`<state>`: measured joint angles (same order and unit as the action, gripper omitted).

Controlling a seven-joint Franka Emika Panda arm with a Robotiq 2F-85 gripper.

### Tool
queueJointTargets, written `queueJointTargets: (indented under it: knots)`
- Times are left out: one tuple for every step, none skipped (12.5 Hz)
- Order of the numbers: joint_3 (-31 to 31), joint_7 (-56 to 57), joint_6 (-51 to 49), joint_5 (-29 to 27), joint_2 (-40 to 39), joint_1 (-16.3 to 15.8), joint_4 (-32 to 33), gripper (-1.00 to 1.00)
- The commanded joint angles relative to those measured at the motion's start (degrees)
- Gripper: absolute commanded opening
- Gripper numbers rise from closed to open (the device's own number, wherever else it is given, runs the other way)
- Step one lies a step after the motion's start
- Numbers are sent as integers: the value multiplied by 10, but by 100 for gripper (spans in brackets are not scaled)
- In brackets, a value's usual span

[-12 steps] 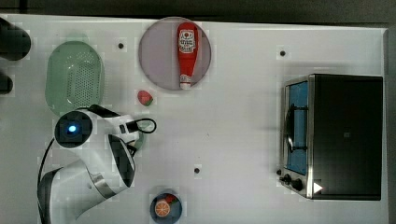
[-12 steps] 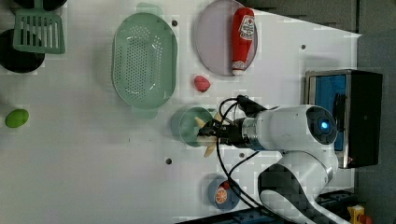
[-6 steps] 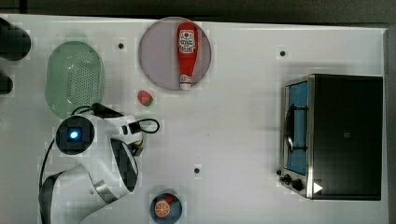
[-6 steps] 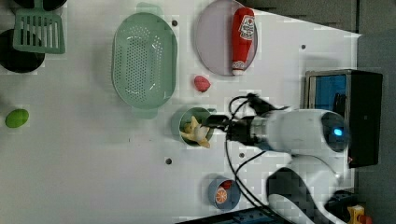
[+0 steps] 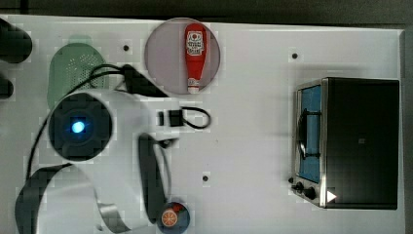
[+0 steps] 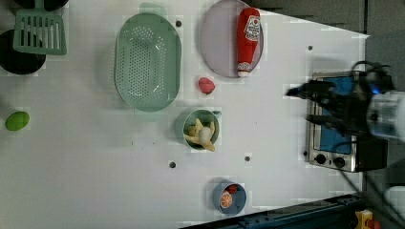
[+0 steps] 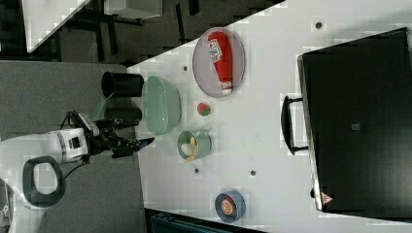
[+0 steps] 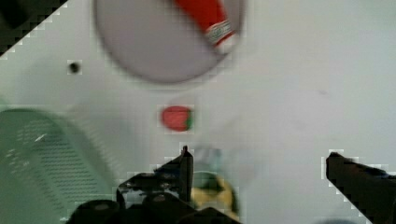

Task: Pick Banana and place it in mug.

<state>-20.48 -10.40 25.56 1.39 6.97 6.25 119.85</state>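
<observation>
One banana (image 6: 200,136), peeled-looking and pale yellow with a whitish end, sits inside the mug (image 6: 201,128) at the middle of the left view, its tips poking over the rim. It looks like a light toy: stiff, smooth, probably a little slippery, and best taken across its narrow curved middle rather than at the tapering ends. The mug itself seems thin-walled and easy to tip by its short handle.

Outward from the mug, a strawberry (image 6: 206,85) lies just above it in the left view, the pale green colander (image 6: 147,62) to the upper left, and the ketchup bottle (image 6: 248,40) on a grey plate (image 6: 217,43) at the top. A dark blue dish (image 6: 229,197) sits near the bottom edge.

The gripper (image 8: 257,163) hangs with its fingers spread wide and nothing between them.

Against the earlier frames, the arm has pulled away: then its fingers were down at the mug, now in the left view they sit far right, before the toaster oven (image 6: 334,129).
</observation>
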Motion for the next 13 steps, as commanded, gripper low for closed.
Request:
queueJointTargets:
  knots:
    - [85,-11,-107,-1,32,6,-59,100]
    - [110,-11,-134,-2,39,6,-76,100]
    - [155,-7,-174,-7,49,5,-100,100]
    - [171,1,-183,-12,51,5,-106,100]
    - [181,18,-199,-14,55,5,-108,100]
    - [187,41,-217,-14,58,5,-107,100]
    - [187,47,-220,-14,58,5,-107,100]
    - [185,47,-219,-14,58,5,-107,100]
    - [182,47,-219,-14,57,4,-107,100]
    - [179,47,-219,-14,57,3,-107,100]
    - [178,47,-219,-14,56,3,-106,100]
    - [177,47,-219,-14,56,3,-106,100]
    - [178,47,-219,-14,56,3,-106,100]
